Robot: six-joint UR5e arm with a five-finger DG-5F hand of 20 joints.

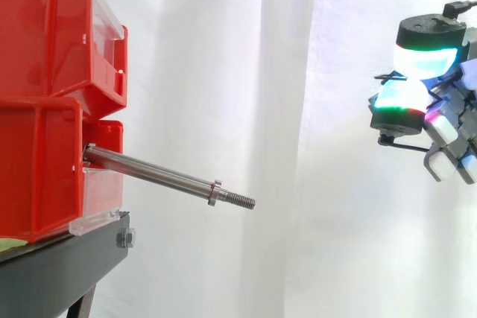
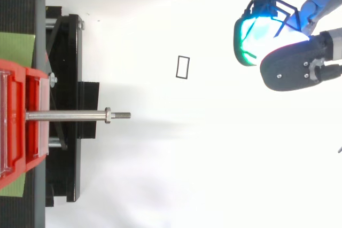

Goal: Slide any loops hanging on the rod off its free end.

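Observation:
The steel rod (image 1: 156, 171) juts out of the red bins (image 1: 45, 109) and slopes slightly down to a nut and a threaded free end (image 1: 238, 199). Nothing hangs on it. From above the rod (image 2: 67, 115) points right. My hand (image 2: 299, 68) is far to the right of the free end and higher than it. Its glowing fingertips (image 1: 417, 65) press together on a thin dark wire loop (image 2: 286, 6), whose end sticks out from between the pads. A second small rectangular loop (image 2: 178, 68) lies on the white floor between the rod and my hand.
The bins are stacked on a black stand (image 1: 67, 258) at the left. A white curtain hangs behind. Open white floor stretches between the rod's tip and my hand.

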